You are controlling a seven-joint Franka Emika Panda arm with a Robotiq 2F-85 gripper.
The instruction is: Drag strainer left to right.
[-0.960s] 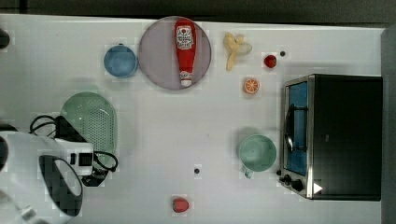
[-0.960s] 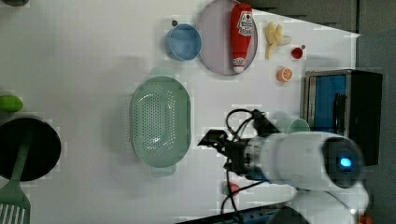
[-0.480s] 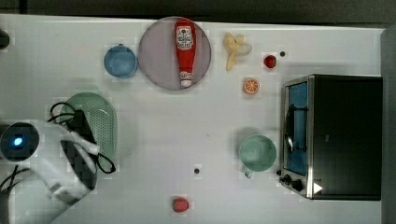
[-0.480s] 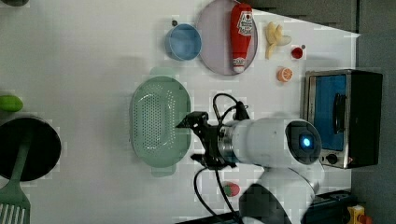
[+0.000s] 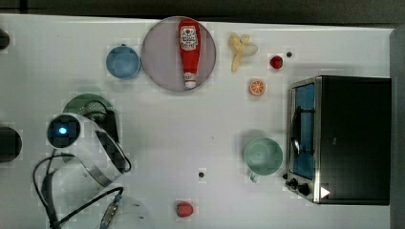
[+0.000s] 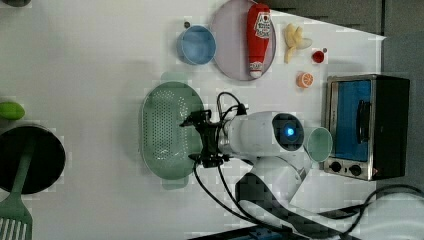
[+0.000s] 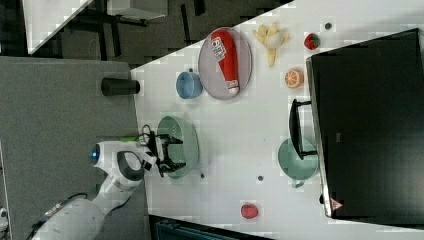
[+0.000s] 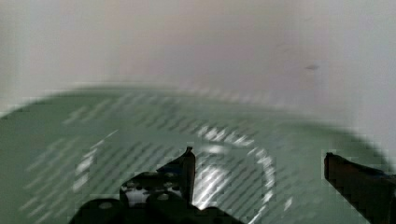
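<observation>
We counted one strainer (image 6: pixel 167 131), one mug (image 5: pixel 263 156), one blue bowl (image 5: pixel 123 62); gripper (image 6: pixel 200 139) hung over the strainer's right edge in the left view, jaws apart.

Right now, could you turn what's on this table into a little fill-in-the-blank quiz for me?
1. The gripper hangs with its fingers ____ over the pale green strainer.
2. The red ketchup bottle lies on a round ____.
3. In the top view, the mint-green mug stands just left of the toaster ____.
4. The small bowl beside the plate is coloured ____.

Missing words: open; plate; oven; blue
</observation>
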